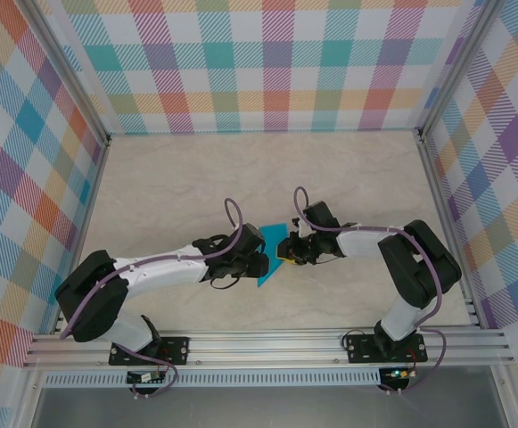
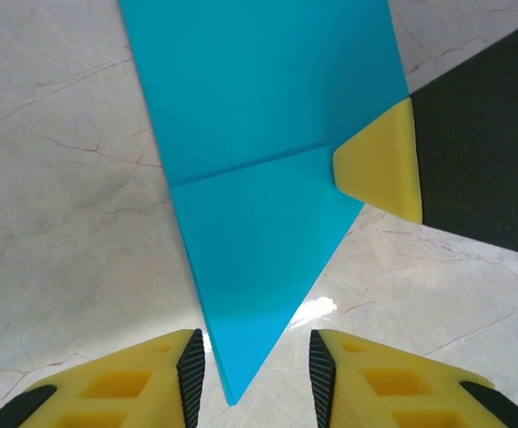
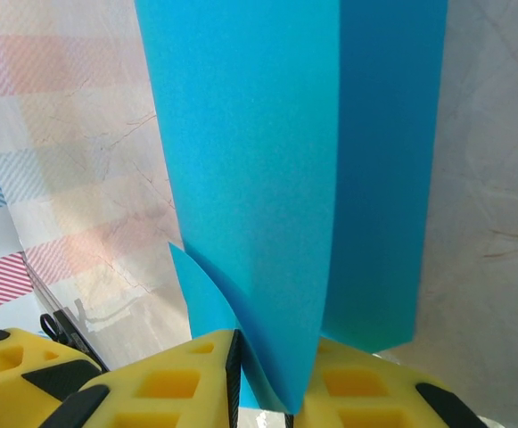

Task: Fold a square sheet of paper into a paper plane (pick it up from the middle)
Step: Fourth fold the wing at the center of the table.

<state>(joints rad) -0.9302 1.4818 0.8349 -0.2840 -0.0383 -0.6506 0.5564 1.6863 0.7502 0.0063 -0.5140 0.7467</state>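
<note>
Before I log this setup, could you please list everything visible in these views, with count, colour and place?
partly folded teal-blue paper plane: one, teal-blue, mid-table between the two arms, sharp point towards the left arm
beige marble-patterned tabletop: one, beige, under everything
plaid wall panels: three, multicoloured checks, at the left, back and right of the table
aluminium frame rails: several, silver, along the near edge and up the corners
robot arms: two, black and white with purple cables, reaching inward from the near edge
left fingers: two, yellow with black pads, open on either side of the paper's point
right fingers: two, yellow, part open around the paper's edge
</note>
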